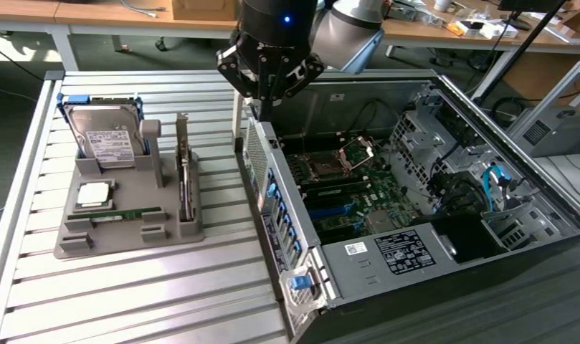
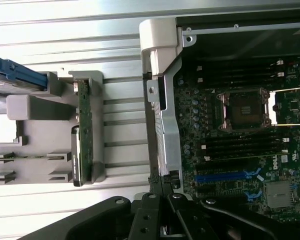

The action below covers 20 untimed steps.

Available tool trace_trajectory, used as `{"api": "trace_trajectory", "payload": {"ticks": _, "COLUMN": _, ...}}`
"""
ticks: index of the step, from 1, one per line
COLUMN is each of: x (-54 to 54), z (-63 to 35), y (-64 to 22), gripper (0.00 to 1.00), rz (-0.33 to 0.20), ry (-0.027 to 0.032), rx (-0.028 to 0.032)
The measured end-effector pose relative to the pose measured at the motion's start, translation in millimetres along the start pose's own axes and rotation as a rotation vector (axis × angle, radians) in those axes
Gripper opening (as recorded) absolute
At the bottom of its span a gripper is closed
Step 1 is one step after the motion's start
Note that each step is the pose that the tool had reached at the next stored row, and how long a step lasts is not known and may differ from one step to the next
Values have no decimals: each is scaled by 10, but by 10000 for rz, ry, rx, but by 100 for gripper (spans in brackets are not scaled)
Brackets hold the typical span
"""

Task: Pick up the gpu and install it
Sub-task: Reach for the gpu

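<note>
On the slatted desk point(image 1: 127, 301), toward the exterior view's left: grey holder point(image 1: 127, 240) carrying hard drive point(image 1: 108, 140), processor chip point(image 1: 95, 193), memory stick point(image 1: 117, 213) and gpu point(image 1: 186, 179). Position of gpu: upright on edge in the holder slot nearest the computer case point(image 1: 280, 208), silver bracket at the far end. Case open, lying on its side, motherboard point(image 1: 347, 186) exposed. Above the far end of the case wall that faces the holder: claw point(image 1: 263, 106), fingertips pressed together, nothing gripped, well apart from the gpu.

From the wrist view: gpu point(image 2: 85, 135) seen edge-on as a narrow green strip, standing in the holder point(image 2: 40, 107), untouched. Blue-edged hard drive point(image 2: 20, 77) in the same holder. Bare desk slats point(image 2: 120, 125) between holder and case wall point(image 2: 165, 125). At the case wall: claw point(image 2: 161, 184), closed to a narrow point, empty; contact with the wall not determinable. Inside the case: motherboard point(image 2: 230, 150) with open processor socket point(image 2: 245, 110) and blue expansion slot point(image 2: 225, 176).
</note>
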State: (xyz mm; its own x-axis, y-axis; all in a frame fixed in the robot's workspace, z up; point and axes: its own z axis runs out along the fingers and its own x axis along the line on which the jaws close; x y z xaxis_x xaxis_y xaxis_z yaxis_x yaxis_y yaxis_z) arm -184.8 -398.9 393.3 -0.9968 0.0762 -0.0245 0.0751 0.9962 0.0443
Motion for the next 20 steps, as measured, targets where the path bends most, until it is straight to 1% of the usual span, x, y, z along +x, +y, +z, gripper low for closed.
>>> {"api": "trace_trajectory", "payload": {"ticks": 20, "x": 54, "z": -1, "y": -4, "gripper": 10, "rz": 0, "ry": -1, "rx": -1}}
